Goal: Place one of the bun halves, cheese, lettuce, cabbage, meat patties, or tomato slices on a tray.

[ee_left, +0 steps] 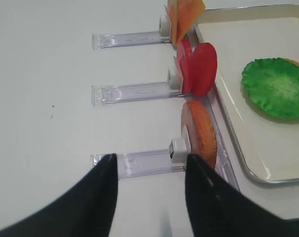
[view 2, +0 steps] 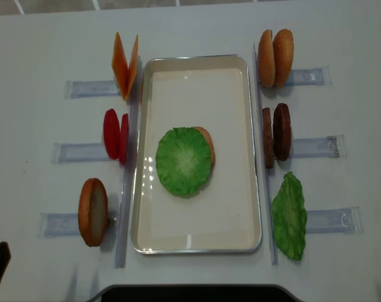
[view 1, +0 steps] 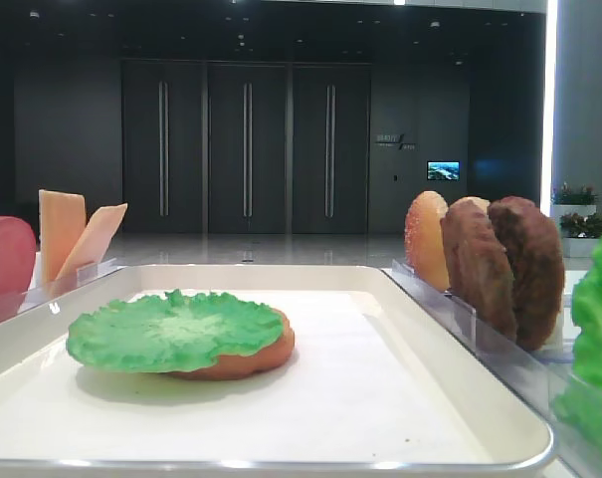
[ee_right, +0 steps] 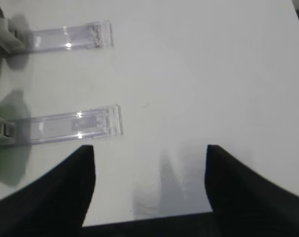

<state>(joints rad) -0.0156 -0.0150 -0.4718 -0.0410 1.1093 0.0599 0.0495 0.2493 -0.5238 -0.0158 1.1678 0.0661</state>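
Right tool [ee_right: 149,163] jaws apart, empty | lettuce [view 2: 184,161]: frilly green, covering bun half [view 2: 205,146]

No legible text, label, brand or number appears on the tray [view 2: 196,242], the food pieces or the clear holders. One wall sign [view 1: 394,141] stands on the dark back wall in the high exterior view, its lettering too small and blurred to read. Beside it a small lit screen [view 1: 443,170] shows a picture, no readable characters.
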